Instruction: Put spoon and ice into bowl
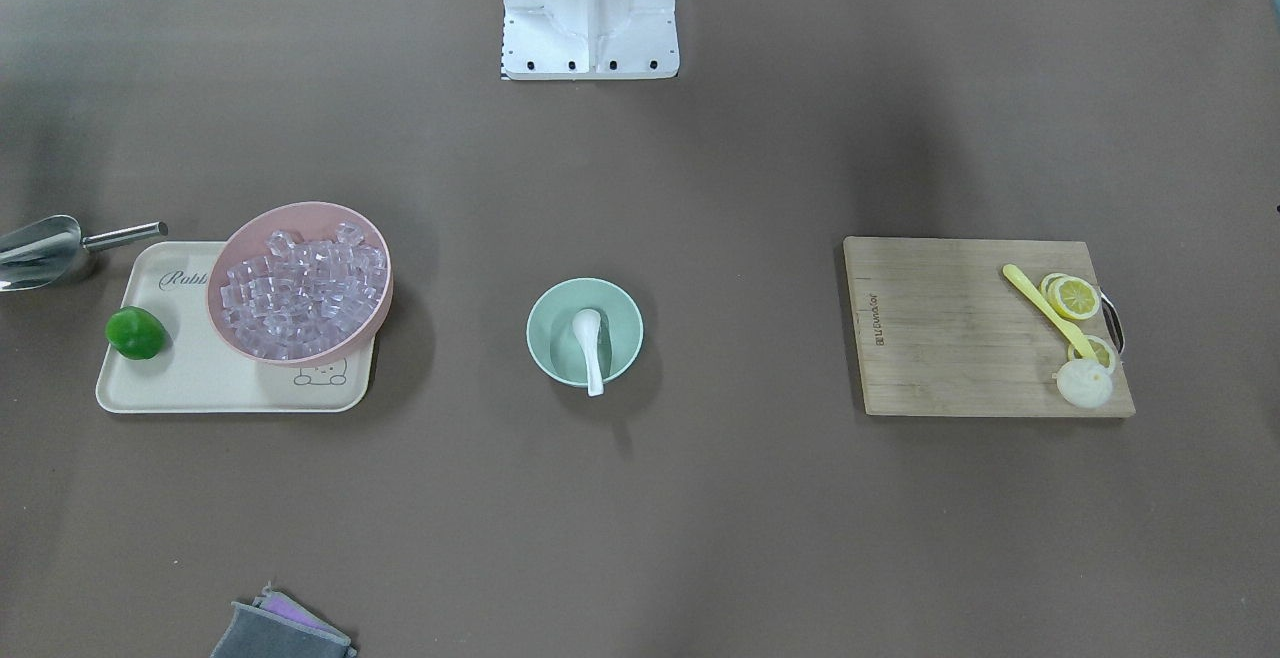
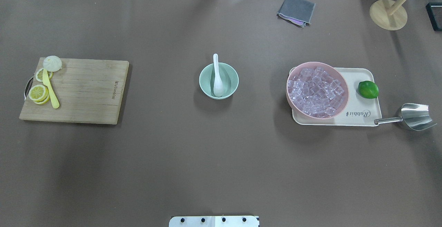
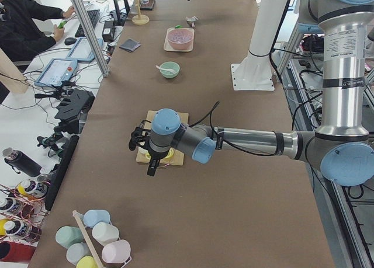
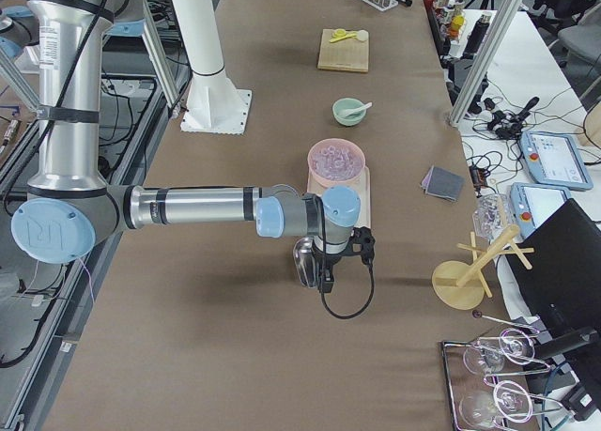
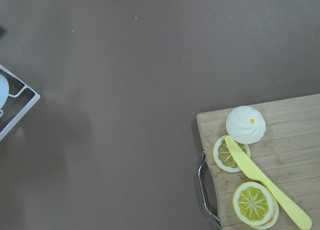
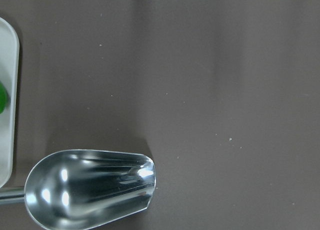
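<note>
The white spoon [image 1: 590, 346] lies in the mint-green bowl [image 1: 545, 310] at the table's middle, handle resting over the rim; both also show in the overhead view, spoon [image 2: 217, 78] and bowl [image 2: 204, 79]. The clear ice cubes [image 2: 315, 91] fill a pink bowl [image 2: 342, 82] on a cream tray. My left gripper [image 3: 151, 166] hangs over the cutting board's end; it shows only in the left side view, and it is open. My right gripper [image 4: 325, 281] hangs over the steel scoop [image 4: 304, 260]; it is open too.
A wooden cutting board [image 2: 86, 89] carries lemon slices [image 2: 38, 92], a yellow utensil [image 2: 51, 93] and a white bun [image 2: 52, 63]. The cream tray [image 2: 362, 116] also holds a lime [image 2: 368, 89]. The steel scoop [image 2: 416, 116] lies beside it. A grey cloth [image 2: 296, 10] lies far out in front of me.
</note>
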